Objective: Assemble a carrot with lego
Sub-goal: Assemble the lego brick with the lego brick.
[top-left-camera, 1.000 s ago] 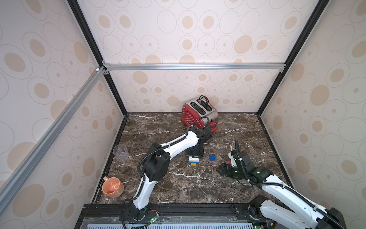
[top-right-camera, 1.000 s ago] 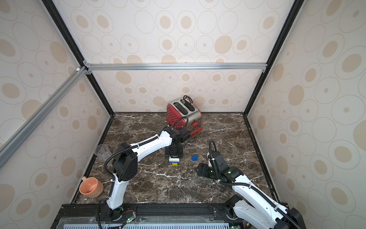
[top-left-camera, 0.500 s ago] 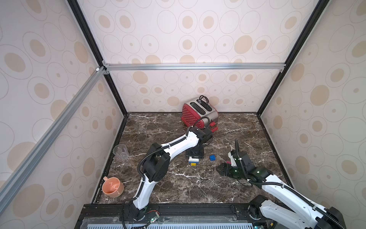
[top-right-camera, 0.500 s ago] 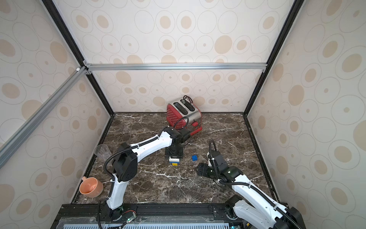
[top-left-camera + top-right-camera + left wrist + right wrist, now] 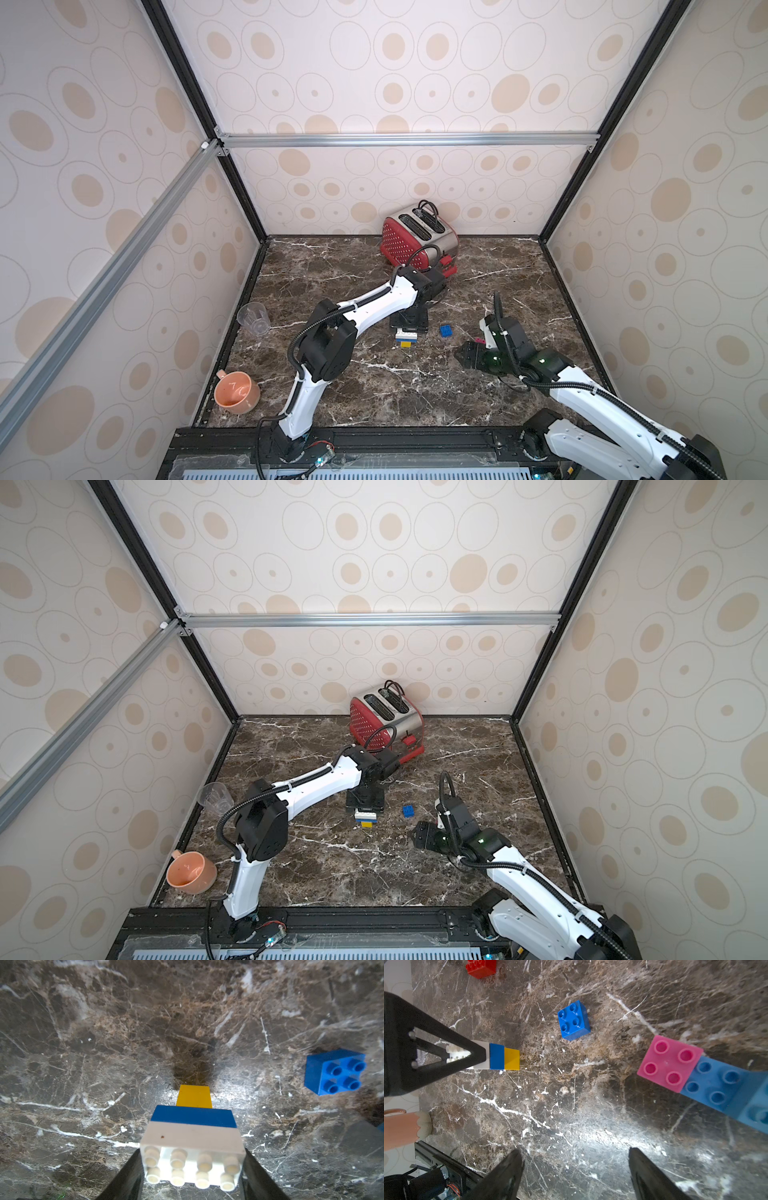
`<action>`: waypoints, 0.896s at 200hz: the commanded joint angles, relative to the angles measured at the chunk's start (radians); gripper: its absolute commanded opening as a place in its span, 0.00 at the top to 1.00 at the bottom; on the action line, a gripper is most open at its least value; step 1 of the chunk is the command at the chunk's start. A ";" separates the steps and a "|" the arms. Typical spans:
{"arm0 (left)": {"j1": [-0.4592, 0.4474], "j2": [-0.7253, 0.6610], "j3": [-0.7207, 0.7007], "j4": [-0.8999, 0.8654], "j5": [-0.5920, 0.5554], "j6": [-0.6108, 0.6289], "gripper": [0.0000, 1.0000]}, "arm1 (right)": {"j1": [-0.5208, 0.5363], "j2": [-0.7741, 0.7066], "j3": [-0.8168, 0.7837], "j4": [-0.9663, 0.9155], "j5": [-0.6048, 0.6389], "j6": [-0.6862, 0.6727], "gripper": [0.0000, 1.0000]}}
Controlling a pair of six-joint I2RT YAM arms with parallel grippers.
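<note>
My left gripper [image 5: 192, 1167] is shut on the white brick of a short carrot stack [image 5: 193, 1126] of white, blue and yellow lego, with the yellow tip pointing down at the marble. Both top views show this stack [image 5: 406, 337] [image 5: 366, 818] under the left gripper [image 5: 409, 324]. A loose blue brick [image 5: 446, 330] [image 5: 574, 1020] lies to its right. Nearer the right arm, a pink brick [image 5: 669, 1062] sits on a long light-blue brick [image 5: 724, 1088]. A red brick [image 5: 480, 967] lies farther off. My right gripper [image 5: 575, 1167] [image 5: 463, 355] hangs open and empty over bare marble.
A red toaster [image 5: 417, 239] stands at the back wall, just behind the left arm's wrist. A clear plastic cup [image 5: 253, 318] and a peach mug [image 5: 237, 390] sit along the left wall. The enclosure's walls close in three sides of the table.
</note>
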State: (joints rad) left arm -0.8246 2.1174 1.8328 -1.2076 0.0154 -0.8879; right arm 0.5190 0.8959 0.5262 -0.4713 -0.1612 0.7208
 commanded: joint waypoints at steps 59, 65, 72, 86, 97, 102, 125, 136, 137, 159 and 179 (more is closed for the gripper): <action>0.001 0.055 0.007 -0.069 -0.061 0.010 0.37 | -0.018 -0.018 -0.008 -0.027 0.008 0.002 0.17; 0.001 0.050 0.007 -0.064 -0.064 0.009 0.37 | -0.018 -0.018 -0.008 -0.027 0.006 0.001 0.17; 0.000 0.046 0.003 -0.060 -0.066 0.006 0.37 | -0.019 -0.017 -0.007 -0.027 0.005 0.001 0.17; 0.001 0.040 0.000 -0.052 -0.068 0.006 0.36 | -0.019 -0.018 -0.007 -0.027 0.005 0.000 0.16; 0.001 0.034 -0.003 -0.046 -0.069 0.004 0.35 | -0.022 -0.018 -0.004 -0.028 0.005 -0.002 0.17; 0.000 0.033 -0.003 -0.045 -0.069 0.005 0.35 | -0.023 -0.018 -0.005 -0.029 0.005 -0.003 0.17; 0.001 0.026 0.001 -0.038 -0.070 0.004 0.33 | -0.025 -0.016 -0.003 -0.032 0.003 -0.006 0.16; 0.001 0.024 0.006 -0.038 -0.071 0.004 0.32 | -0.028 -0.015 -0.002 -0.032 0.002 -0.006 0.17; 0.001 0.023 0.006 -0.037 -0.071 0.004 0.31 | -0.028 -0.016 -0.002 -0.031 0.002 -0.006 0.16; 0.000 0.017 0.013 -0.035 -0.075 0.000 0.30 | -0.029 -0.015 -0.002 -0.033 0.000 -0.008 0.16; 0.001 0.012 0.014 -0.031 -0.075 0.000 0.29 | -0.031 -0.016 0.001 -0.034 0.000 -0.011 0.16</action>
State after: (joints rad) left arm -0.8265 2.1208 1.8416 -1.2079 -0.0177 -0.8883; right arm 0.4976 0.8906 0.5262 -0.4866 -0.1616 0.7166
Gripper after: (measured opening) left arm 0.707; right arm 0.835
